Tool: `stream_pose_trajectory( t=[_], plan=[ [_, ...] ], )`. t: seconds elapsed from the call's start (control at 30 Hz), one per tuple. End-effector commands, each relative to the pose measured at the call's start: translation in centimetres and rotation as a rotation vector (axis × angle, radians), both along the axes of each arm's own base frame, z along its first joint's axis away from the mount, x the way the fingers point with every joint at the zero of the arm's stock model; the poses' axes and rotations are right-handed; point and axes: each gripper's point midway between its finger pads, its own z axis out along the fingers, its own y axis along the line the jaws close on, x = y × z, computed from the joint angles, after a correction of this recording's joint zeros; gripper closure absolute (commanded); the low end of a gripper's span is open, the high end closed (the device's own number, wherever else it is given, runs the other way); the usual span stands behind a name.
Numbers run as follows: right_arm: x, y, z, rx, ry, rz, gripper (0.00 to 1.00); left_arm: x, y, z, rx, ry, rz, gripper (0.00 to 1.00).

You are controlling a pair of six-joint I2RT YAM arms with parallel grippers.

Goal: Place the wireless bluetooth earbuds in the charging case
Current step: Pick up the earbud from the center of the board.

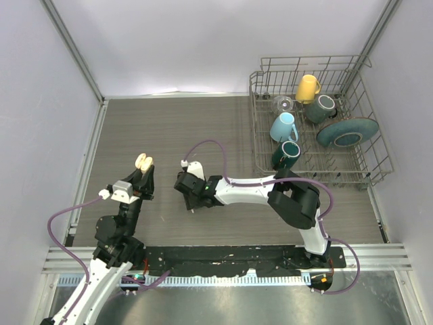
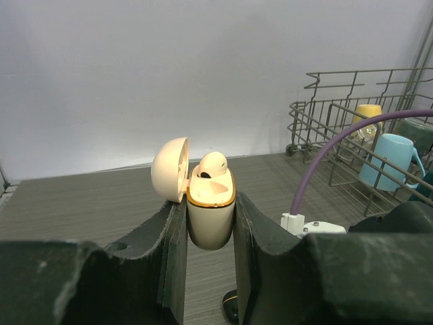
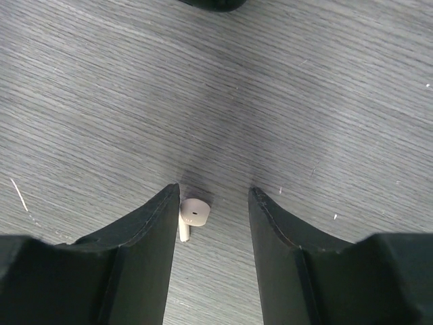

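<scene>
My left gripper is shut on a cream charging case, held upright above the table with its lid swung open to the left. One cream earbud sits in the case. In the top view the case shows at the tip of the left gripper. My right gripper points down at the table, open. A second cream earbud lies on the wood between its jaws, right against the left finger and well apart from the right one. The right gripper is mid-table.
A wire dish rack at the right rear holds a yellow mug, a blue mug, dark mugs and a teal plate. A small black, gold-rimmed object lies below the left fingers. Walls close in at the left and back.
</scene>
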Motion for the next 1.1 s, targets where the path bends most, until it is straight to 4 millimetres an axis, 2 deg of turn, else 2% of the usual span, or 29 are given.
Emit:
stream_pose_trajectory(
  t=[0.0, 0.33, 0.5, 1.07],
  plan=[
    [-0.2, 0.4, 1.0, 0.016, 0.011, -0.011, 0.50, -0.9, 1.0, 2.1, -0.050, -0.075, 0.023, 1.00],
    [-0.6, 0.6, 0.9, 0.018, 0.034, -0.018, 0.52, -0.9, 1.1, 2.1, -0.054, -0.078, 0.031, 1.00],
    [-0.7, 1.3, 1.6, 0.041, 0.029, -0.031, 0.52, -0.9, 1.2, 2.2, -0.055, -0.079, 0.034, 1.00],
    [-0.9, 1.5, 0.8, 0.019, 0.053, -0.046, 0.52, -0.9, 1.2, 2.1, -0.055, -0.073, 0.034, 1.00]
  ],
)
